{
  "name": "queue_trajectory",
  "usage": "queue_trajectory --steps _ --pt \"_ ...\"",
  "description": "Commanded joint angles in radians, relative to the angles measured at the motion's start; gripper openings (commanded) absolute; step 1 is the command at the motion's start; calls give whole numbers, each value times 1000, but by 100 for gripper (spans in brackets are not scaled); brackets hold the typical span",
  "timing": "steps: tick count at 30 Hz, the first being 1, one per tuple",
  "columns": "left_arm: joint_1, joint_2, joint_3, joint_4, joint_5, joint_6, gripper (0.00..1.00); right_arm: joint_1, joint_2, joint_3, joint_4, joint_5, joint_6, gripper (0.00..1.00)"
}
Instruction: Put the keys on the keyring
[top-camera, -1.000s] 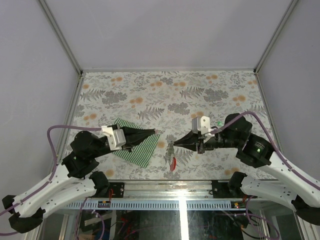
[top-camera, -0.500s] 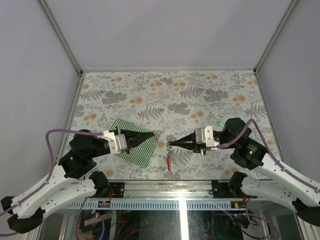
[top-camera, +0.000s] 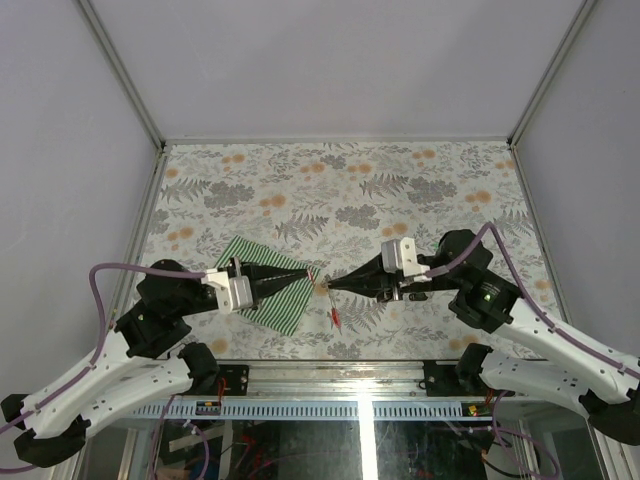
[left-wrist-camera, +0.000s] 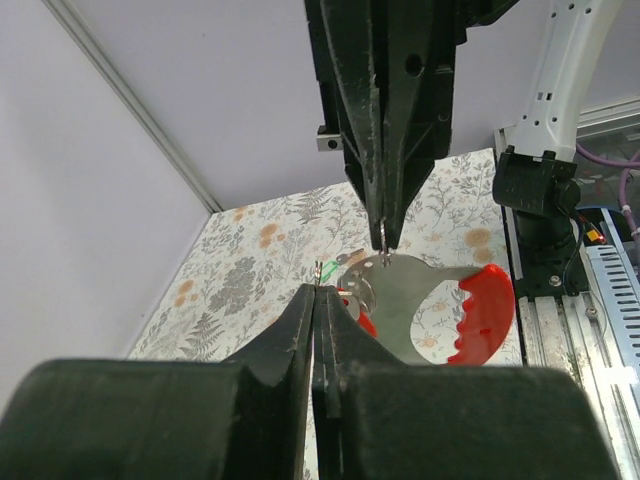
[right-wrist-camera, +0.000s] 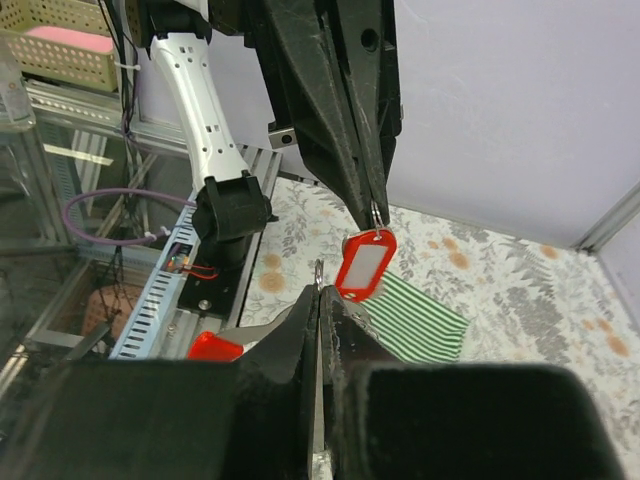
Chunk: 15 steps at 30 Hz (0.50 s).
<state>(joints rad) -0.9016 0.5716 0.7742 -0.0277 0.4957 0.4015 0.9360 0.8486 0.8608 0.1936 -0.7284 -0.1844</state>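
My right gripper (top-camera: 330, 287) (right-wrist-camera: 320, 288) is shut on the thin ring of the keyring (left-wrist-camera: 400, 295). The keyring's silver plate and red curved grip (left-wrist-camera: 486, 310) (top-camera: 336, 317) hang below the tips, above the table. My left gripper (top-camera: 313, 271) (left-wrist-camera: 318, 292) is shut on the small wire loop of a key tag (right-wrist-camera: 365, 262), red plastic with a white label, which dangles under it. The two sets of tips face each other, a short way apart, the right slightly nearer the table's front. No key blade shows.
A green-and-white striped cloth (top-camera: 265, 293) (right-wrist-camera: 425, 318) lies on the floral table (top-camera: 350, 190) under the left gripper. The metal front rail (top-camera: 330, 368) with the arm bases runs just in front of the grippers. Frame posts bound the table's sides.
The right gripper has moved left with the keyring toward the left gripper's tips. The left gripper has come slightly toward the front. Both stay shut.
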Motion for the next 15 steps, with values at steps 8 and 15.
queue_trajectory --steps 8,15 --pt "0 -34 27 -5 67 38 0 4 50 72 150 -53 211 0" --pt "0 -39 27 -4 100 46 0 5 75 96 129 -20 258 0"
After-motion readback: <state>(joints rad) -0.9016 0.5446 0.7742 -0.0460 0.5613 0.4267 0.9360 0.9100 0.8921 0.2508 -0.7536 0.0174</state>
